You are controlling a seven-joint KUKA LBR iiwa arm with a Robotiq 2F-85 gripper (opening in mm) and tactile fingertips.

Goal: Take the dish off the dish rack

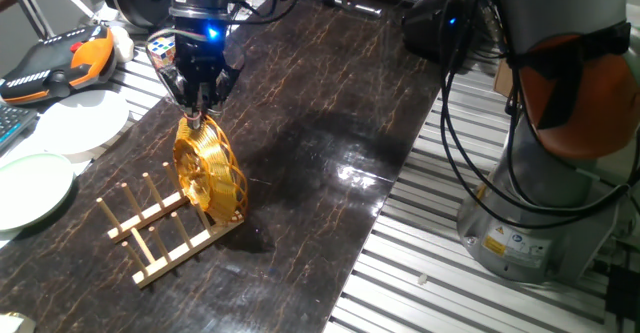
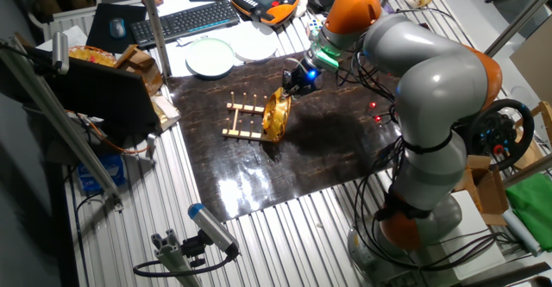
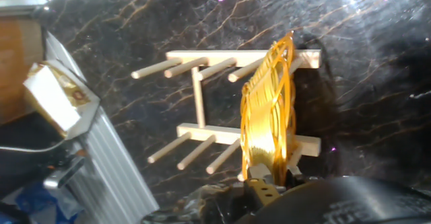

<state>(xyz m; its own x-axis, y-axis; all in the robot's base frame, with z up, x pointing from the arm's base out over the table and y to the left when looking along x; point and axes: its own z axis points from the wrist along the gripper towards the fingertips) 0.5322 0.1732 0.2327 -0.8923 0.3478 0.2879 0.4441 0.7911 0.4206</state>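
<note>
The golden wire dish [image 1: 208,173] stands on edge between the pegs at the right end of the wooden dish rack [image 1: 160,235]. My gripper [image 1: 197,115] is straight above it, and its fingers are closed on the dish's top rim. The other fixed view shows the same: the gripper [image 2: 291,89] on the upper edge of the dish [image 2: 277,115], which is in the rack [image 2: 242,121]. In the hand view the dish [image 3: 269,109] runs from the rack [image 3: 199,99] down into the gripper [image 3: 266,183]. Its lower edge still sits among the pegs.
A white plate [image 1: 82,121] and a pale green plate [image 1: 30,188] lie left of the rack at the mat's edge. An orange-black pendant [image 1: 60,58] lies behind them. The arm's base [image 1: 540,173] stands at the right. A small box [image 3: 57,96] sits off the mat.
</note>
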